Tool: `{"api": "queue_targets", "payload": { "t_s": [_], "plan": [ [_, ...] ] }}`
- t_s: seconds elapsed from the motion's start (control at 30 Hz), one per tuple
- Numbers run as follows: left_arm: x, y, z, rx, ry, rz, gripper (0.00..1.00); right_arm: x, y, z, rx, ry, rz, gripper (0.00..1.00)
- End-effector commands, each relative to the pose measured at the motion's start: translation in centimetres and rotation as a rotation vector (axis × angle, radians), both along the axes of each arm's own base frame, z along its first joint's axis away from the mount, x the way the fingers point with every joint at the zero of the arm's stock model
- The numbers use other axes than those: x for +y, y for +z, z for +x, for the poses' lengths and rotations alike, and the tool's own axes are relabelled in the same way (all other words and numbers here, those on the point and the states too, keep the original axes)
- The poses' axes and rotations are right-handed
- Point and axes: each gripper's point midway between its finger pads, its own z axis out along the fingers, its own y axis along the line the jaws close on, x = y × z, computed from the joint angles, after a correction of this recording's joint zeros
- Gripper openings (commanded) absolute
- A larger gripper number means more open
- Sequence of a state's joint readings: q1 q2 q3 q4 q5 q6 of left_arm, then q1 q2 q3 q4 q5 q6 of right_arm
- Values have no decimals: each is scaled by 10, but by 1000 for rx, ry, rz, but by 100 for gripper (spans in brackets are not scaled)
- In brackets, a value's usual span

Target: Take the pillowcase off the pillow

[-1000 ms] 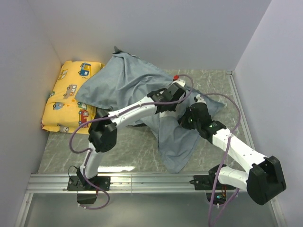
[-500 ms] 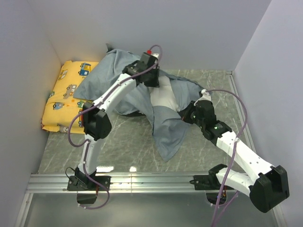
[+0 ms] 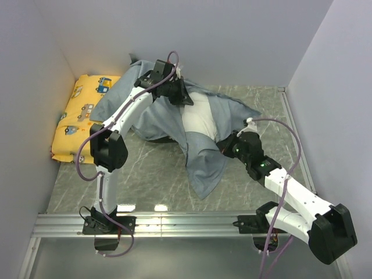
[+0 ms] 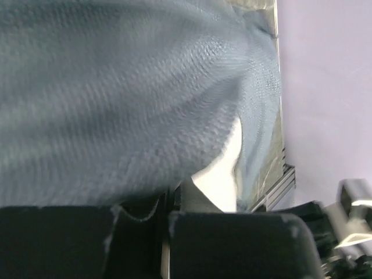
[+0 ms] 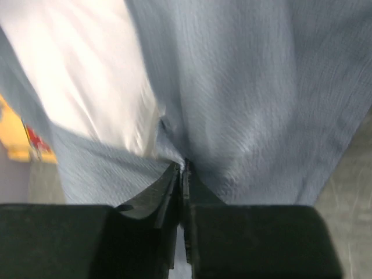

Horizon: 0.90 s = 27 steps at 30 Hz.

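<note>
The grey-blue pillowcase [image 3: 203, 163] lies rumpled from the back wall to the table's front, opened over the white pillow [image 3: 200, 119], which shows in the middle. My left gripper [image 3: 182, 99] is at the back, above the pillow's far end, shut on a fold of the pillowcase [image 4: 128, 99]; a sliver of the pillow [image 4: 224, 174] shows below it. My right gripper [image 3: 226, 148] is at the pillow's near right side, shut on the pillowcase [image 5: 250, 99], with the pillow [image 5: 87, 70] to its left.
A yellow vehicle-print cushion [image 3: 78, 119] lies against the left wall, partly under the pillowcase; it also shows in the right wrist view [image 5: 14, 139]. Walls close the back, left and right. A metal rail [image 3: 186, 221] runs along the front edge.
My left gripper has swung from the middle to the back left with the pillowcase in it, baring the white pillow. My right gripper has stayed shut on the fabric, shifting slightly nearer.
</note>
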<state>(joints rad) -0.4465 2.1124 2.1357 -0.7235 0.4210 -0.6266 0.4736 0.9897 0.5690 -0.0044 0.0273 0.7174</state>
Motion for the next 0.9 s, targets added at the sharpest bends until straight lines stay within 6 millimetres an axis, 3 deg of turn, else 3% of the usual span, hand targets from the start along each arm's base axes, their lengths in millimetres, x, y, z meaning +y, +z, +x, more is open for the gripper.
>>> {"api": "queue_targets", "payload": {
  "t_s": [0.0, 0.03, 0.17, 0.37, 0.5, 0.7, 0.77, 0.87],
  "plan": [
    [46, 128, 57, -443, 215, -124, 0, 2, -52, -39, 179, 96, -123, 18],
    [38, 128, 52, -449, 209, -119, 0, 4, -48, -39, 165, 111, -131, 30],
    [25, 129, 35, -463, 193, -122, 0, 12, -15, -35, 80, 151, -132, 54],
    [9, 121, 22, -463, 171, -102, 0, 13, 26, -43, -3, 156, -140, 64],
    [3, 123, 18, -469, 167, -98, 0, 23, 38, -50, -61, 167, -152, 68],
    [-1, 123, 16, -470, 161, -86, 0, 50, 37, -61, -116, 215, -199, 72],
    [0, 124, 16, -472, 160, -84, 0, 51, 27, -62, -116, 205, -230, 74],
    [-2, 129, 14, -479, 153, -87, 0, 35, 8, -52, -108, 101, -348, 77]
  ]
}}
